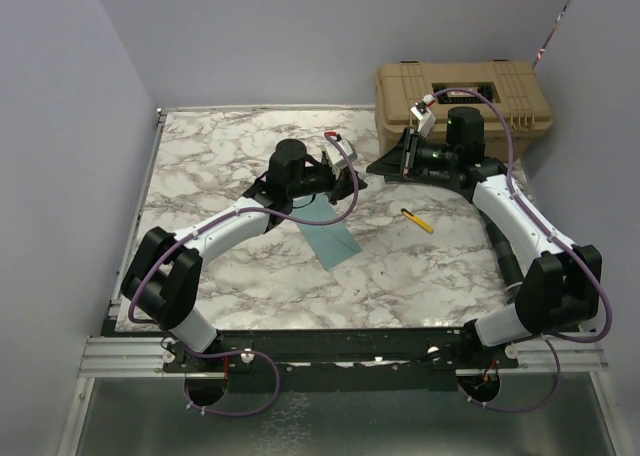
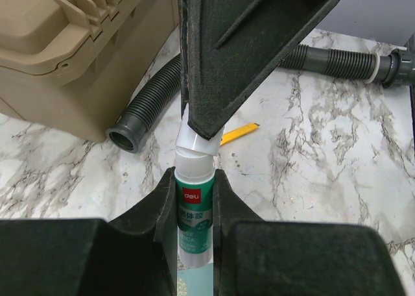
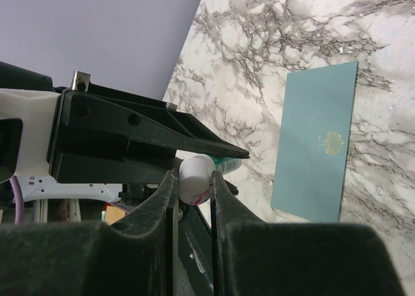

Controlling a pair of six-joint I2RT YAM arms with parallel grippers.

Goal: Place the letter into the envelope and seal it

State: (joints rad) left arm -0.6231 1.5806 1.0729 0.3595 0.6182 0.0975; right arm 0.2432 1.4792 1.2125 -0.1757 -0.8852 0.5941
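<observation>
The teal envelope (image 1: 326,231) lies flat on the marble table, with a gold emblem showing in the right wrist view (image 3: 316,140). The letter is not in view. My left gripper (image 2: 194,179) is shut on the green body of a glue stick (image 2: 194,208), held above the envelope's far end. My right gripper (image 3: 194,179) is shut on the glue stick's white cap (image 3: 196,176), meeting the left gripper tip to tip. In the top view the two grippers, left (image 1: 345,179) and right (image 1: 392,162), face each other over the table's middle.
A tan plastic toolbox (image 1: 462,101) stands at the back right, close behind the right gripper. A yellow pen-like tool (image 1: 418,220) lies on the marble to the right of the envelope. Grey walls close in the table on three sides.
</observation>
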